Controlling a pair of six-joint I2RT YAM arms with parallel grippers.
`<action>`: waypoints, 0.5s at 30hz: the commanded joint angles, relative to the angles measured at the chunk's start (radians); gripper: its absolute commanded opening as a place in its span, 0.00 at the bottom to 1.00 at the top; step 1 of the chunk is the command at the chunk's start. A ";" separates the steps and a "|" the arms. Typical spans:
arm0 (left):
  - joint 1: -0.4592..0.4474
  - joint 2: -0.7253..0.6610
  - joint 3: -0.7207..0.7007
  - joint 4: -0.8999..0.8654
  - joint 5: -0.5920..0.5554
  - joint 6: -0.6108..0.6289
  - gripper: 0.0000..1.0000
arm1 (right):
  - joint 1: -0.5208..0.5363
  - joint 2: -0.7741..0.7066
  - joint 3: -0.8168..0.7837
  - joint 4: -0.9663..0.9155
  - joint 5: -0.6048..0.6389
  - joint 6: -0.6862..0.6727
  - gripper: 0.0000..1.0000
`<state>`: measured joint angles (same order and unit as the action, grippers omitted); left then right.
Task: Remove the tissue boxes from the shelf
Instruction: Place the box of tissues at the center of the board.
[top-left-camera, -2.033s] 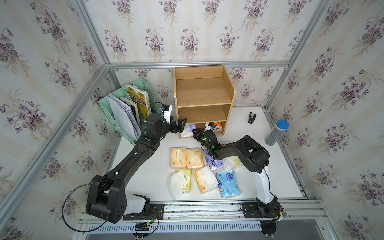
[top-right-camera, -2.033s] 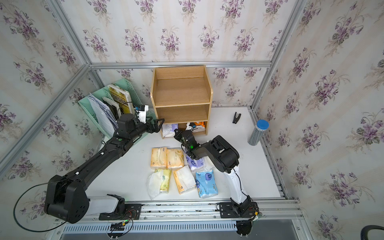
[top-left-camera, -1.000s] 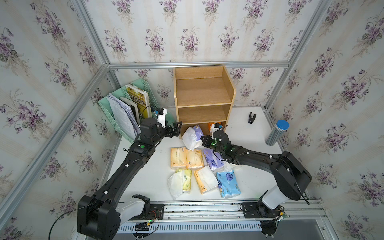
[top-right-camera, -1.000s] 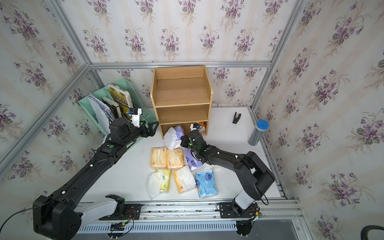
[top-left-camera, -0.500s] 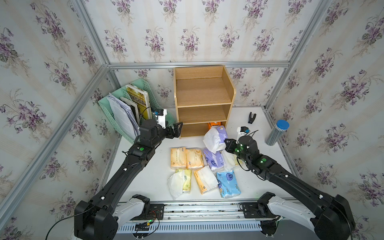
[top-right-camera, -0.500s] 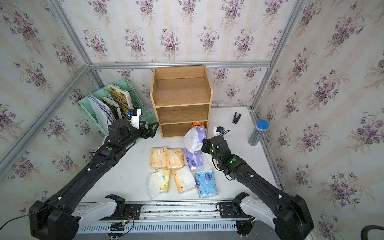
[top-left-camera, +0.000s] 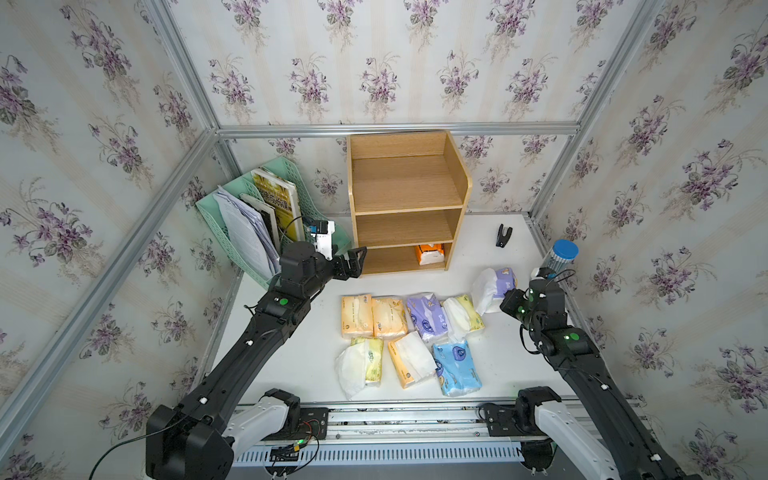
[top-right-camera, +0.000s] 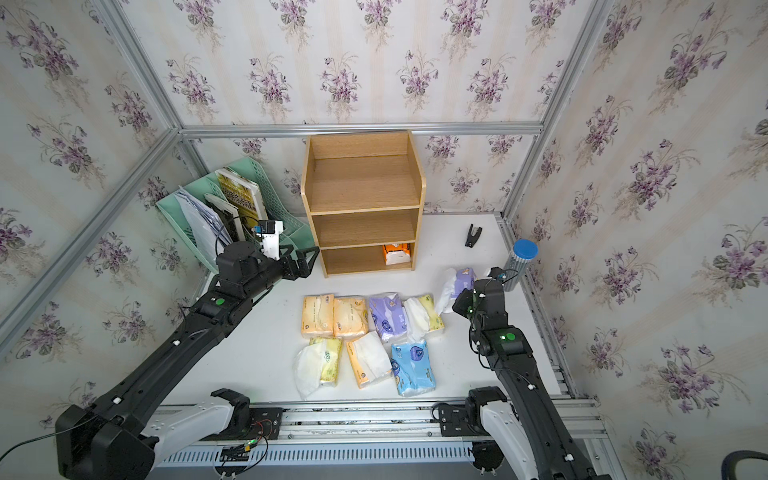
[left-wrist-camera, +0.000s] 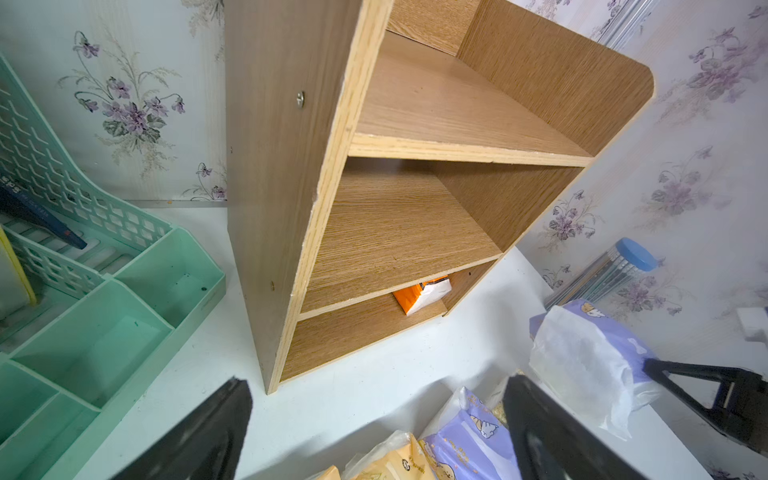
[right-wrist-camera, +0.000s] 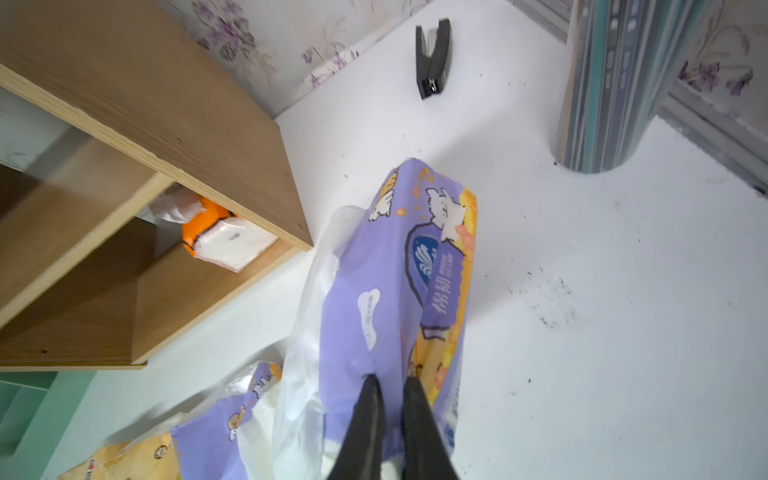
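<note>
Right claw clamped on a soft purple plastic-wrapped tissue pack beside the wooden shelf; left claw stands apart, empty; one brick-shaped orange pack sits on its bottom tier.
</note>
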<state>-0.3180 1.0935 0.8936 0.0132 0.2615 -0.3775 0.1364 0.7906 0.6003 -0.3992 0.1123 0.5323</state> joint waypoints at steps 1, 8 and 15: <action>0.000 -0.008 0.004 0.009 -0.004 0.005 0.99 | -0.014 0.037 -0.011 0.000 0.019 -0.014 0.00; -0.001 -0.033 -0.002 -0.008 -0.009 0.022 0.99 | -0.018 0.103 -0.075 0.009 0.075 0.061 0.29; -0.002 -0.042 -0.007 -0.010 -0.001 0.022 0.99 | -0.023 0.080 -0.003 -0.044 0.138 0.095 0.85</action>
<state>-0.3195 1.0565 0.8883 0.0040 0.2607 -0.3698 0.1146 0.8783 0.5690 -0.4347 0.2070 0.6060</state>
